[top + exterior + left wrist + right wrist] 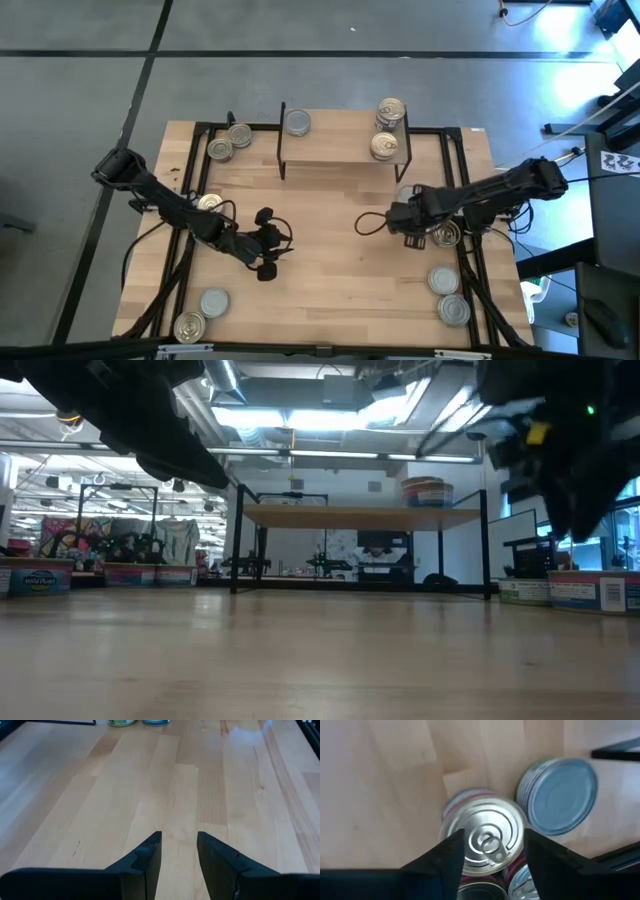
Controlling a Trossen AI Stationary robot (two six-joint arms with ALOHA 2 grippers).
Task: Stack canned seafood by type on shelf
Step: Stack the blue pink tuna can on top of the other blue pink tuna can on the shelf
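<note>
The shelf [340, 145] stands at the far middle, a light board on black legs. On it rest a silver-topped can [297, 122] and two pull-tab cans [388, 128]. My right gripper [495, 852] points down, open, over a ring-pull can [485, 837] at the table's right; its fingers stand above that can's two sides, and I cannot tell whether they touch it. A blue-grey-topped can [563, 795] lies beside it. In the high view this gripper [418, 235] is close to a can [446, 236]. My left gripper [179, 845] hovers mostly closed over bare wood at centre left.
Loose cans lie at the far left [230, 143], the left edge [209, 203], the near left [203, 313] and the near right [450, 295]. Black frame rails [462, 180] run along the table's sides. Bare wood [330, 250] lies between the two arms.
</note>
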